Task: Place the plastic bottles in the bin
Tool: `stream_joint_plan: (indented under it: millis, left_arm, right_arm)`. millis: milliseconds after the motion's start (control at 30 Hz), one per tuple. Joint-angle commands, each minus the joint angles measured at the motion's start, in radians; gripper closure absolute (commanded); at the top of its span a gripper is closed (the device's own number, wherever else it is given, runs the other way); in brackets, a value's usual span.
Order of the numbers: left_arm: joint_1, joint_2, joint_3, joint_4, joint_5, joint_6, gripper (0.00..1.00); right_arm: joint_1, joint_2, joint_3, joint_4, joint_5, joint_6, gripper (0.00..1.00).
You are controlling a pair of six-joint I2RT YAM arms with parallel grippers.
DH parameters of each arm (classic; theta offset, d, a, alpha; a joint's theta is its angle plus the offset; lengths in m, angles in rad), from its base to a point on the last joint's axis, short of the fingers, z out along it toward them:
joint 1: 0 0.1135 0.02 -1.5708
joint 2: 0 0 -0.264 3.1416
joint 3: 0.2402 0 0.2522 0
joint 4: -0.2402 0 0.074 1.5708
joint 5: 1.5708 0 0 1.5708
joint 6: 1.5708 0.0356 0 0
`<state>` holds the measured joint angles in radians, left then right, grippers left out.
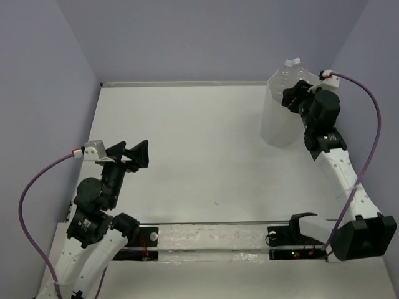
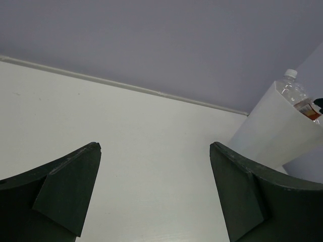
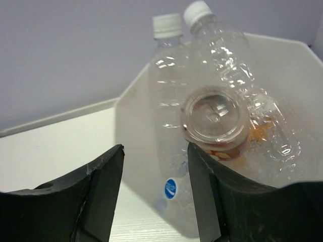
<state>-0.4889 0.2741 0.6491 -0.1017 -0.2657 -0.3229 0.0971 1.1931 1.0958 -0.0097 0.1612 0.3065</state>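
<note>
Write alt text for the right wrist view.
A white bin holds several clear plastic bottles, two white caps poking above its rim and one orange-labelled bottle turned base-first toward the camera. In the foreground the right gripper is open, nothing between its dark fingers.

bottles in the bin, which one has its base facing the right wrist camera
The orange-labelled bottle: its round base faces the camera; the two white-capped bottles point upward.

A white table (image 1: 187, 143) sits enclosed by plain lavender walls (image 1: 206, 37).
</note>
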Motion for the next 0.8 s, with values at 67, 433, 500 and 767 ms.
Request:
stream_joint_plan:
  millis: [67, 433, 500, 767]
  left_arm:
    - [0.004, -0.003, 0.003, 0.046, 0.017, 0.013, 0.01]
    - [0.004, -0.047, 0.006, 0.062, 0.049, 0.012, 0.01]
    - [0.004, -0.05, 0.023, 0.062, 0.069, 0.005, 0.01]
    - [0.004, -0.052, 0.136, 0.094, 0.128, 0.013, 0.01]
  right_arm:
    - [-0.007, -0.223, 0.062, -0.053, -0.147, 0.042, 0.41]
    - [-0.007, -0.371, 0.108, -0.076, -0.788, 0.172, 1.0]
    - [-0.007, -0.423, 0.073, -0.035, -0.924, 0.206, 1.0]
    - [-0.007, -0.76, -0.109, -0.003, -0.778, 0.218, 0.0]
